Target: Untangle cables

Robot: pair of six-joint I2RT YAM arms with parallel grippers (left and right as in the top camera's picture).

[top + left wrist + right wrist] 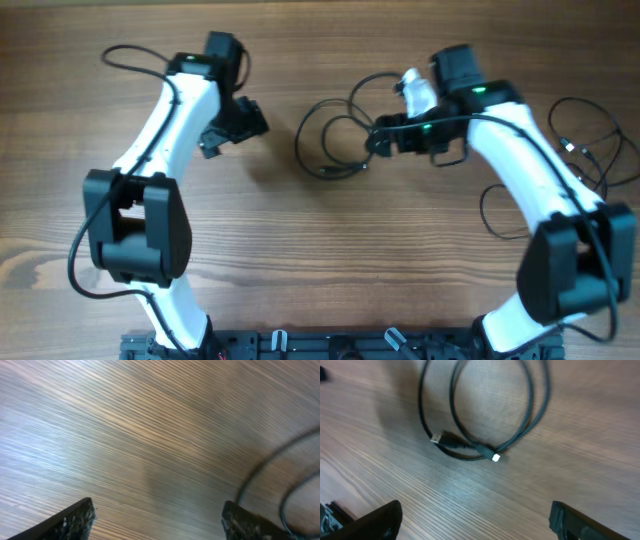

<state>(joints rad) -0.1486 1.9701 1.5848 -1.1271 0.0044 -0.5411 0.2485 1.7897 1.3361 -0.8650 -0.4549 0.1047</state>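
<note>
Left arm (150, 150): white and black, well to the left of the cables, bending from the near table edge up toward the far side
Left end effector (236, 134): left of the cables and apart from them; in the left wrist view (157, 521) its two dark fingertips (70, 522) stand wide apart over bare wood, with nothing between them
Table (300, 270): brown wood grain, carrying the cables flat on its surface
Cables (330, 174): thin black cords in loose overlapping loops between the two end effectors, nearer the right one; the right wrist view shows them (421, 407) as two rounded loops crossing each other, and an arc of them (260, 467) passes beside the right fingertip in the left wrist view
Connector tips: a silvery plug (437, 438) and a small white tip (496, 457) lie close together at the near end of the loops
Right end effector (372, 140): just at the right side of the cables, pointing toward them; in its own view (475, 521) the fingertips (375, 522) are spread apart and grip nothing, and the loops lie ahead of them
Right arm (520, 160): white, curving away to the right of the cables, a green light on it
Separate cords (590, 150): thin black strands lying loose far to the right of the cables, beyond the right arm
</note>
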